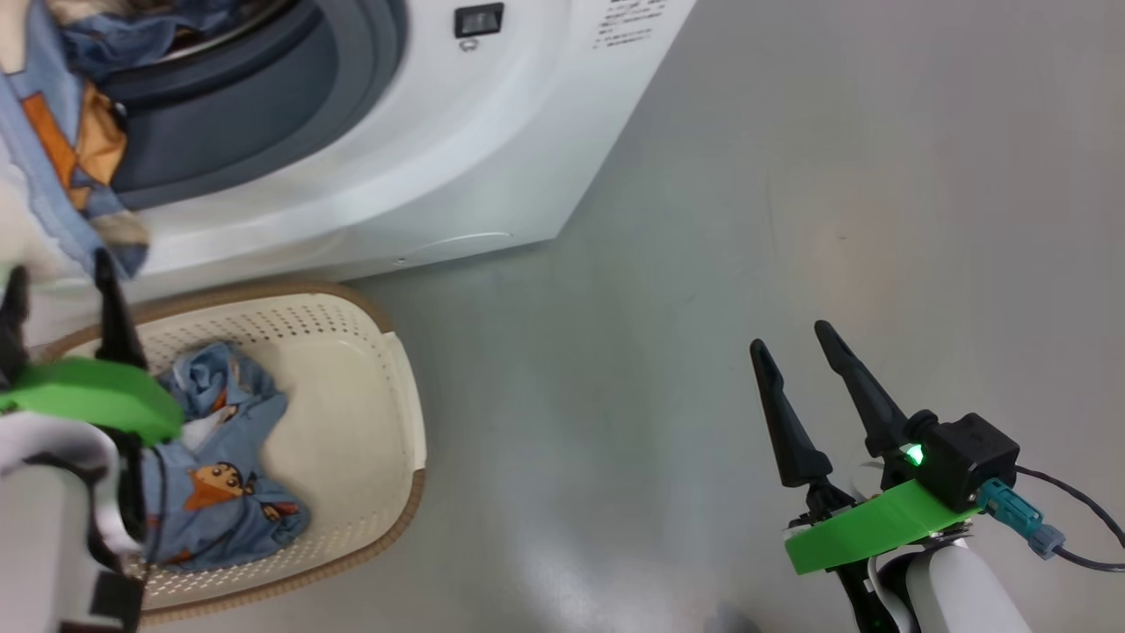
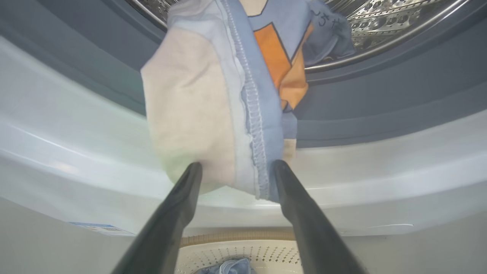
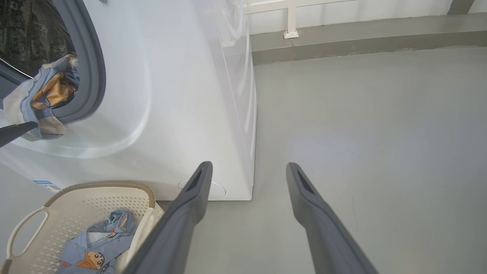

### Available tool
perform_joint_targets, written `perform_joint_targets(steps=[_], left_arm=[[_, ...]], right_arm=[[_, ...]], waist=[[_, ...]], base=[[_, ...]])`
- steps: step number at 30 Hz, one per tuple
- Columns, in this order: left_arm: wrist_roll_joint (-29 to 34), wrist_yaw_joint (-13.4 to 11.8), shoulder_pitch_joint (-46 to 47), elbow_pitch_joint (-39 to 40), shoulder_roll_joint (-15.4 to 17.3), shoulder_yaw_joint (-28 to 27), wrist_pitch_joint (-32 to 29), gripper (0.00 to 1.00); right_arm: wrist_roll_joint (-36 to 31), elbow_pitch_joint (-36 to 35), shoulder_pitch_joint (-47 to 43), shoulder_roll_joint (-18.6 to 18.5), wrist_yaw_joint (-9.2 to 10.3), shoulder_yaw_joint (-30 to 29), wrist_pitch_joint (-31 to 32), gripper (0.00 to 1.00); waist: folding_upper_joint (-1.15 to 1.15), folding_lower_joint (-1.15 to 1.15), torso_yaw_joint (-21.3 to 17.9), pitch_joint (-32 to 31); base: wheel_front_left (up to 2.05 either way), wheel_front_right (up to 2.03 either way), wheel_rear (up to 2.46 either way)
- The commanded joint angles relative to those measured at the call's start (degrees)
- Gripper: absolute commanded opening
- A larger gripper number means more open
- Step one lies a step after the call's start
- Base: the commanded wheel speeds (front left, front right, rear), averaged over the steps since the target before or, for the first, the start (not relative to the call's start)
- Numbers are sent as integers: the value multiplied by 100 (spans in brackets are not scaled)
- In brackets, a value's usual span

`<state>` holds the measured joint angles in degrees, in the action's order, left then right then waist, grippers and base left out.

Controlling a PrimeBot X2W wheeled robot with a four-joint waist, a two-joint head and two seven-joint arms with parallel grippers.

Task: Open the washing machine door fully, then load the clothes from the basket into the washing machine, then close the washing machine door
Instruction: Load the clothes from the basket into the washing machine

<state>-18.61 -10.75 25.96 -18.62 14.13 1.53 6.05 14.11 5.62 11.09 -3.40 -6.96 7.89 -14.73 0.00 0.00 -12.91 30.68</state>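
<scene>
Left gripper (image 2: 236, 164) jaws were spread astride hanging blue garment (image 2: 198, 95); you needed to pinch it, push past gasket (image 2: 380, 87) into drum (image 2: 395, 15). Right gripper (image 3: 249, 164) was spread too.

The head view looks down from above. The left wrist view sits close to the washing machine (image 2: 76, 152). All views show the basket (image 1: 352, 413).

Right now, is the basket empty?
No, a blue garment with orange cartoon prints lies in the basket.
</scene>
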Motion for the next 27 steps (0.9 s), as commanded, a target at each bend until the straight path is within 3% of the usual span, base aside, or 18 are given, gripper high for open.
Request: perform_joint_targets(steps=[1, 7, 8, 9, 18, 27], left_arm=[[25, 33, 214, -91, 282, -183, 69, 100], [17, 72, 646, -659, 353, -196, 308, 100], [22, 84, 722, -783, 371, -185, 367, 15], [18, 90, 761, -838, 376, -184, 400, 0], [11, 87, 848, -1023, 313, -96, 547, 0], [-7, 60, 662, -121, 308, 49, 138, 0]], right_arm=[[20, -134, 40, 22, -53, 133, -27, 100], [23, -145, 67, 33, -53, 155, -27, 100], [22, -146, 59, 36, -53, 150, -27, 100], [22, -146, 57, 37, -53, 148, -27, 100], [7, -136, 63, 45, -53, 117, -27, 100], [22, -102, 39, 49, -53, 120, -27, 100]], waist=[[0, 0, -83, 81], [0, 0, -174, 171], [0, 0, -186, 188], [0, 0, -189, 196], [0, 0, -114, 193], [0, 0, -42, 139]], base=[[0, 0, 0], [0, 0, 0], [0, 0, 0], [0, 0, 0], [0, 0, 0], [0, 0, 0]])
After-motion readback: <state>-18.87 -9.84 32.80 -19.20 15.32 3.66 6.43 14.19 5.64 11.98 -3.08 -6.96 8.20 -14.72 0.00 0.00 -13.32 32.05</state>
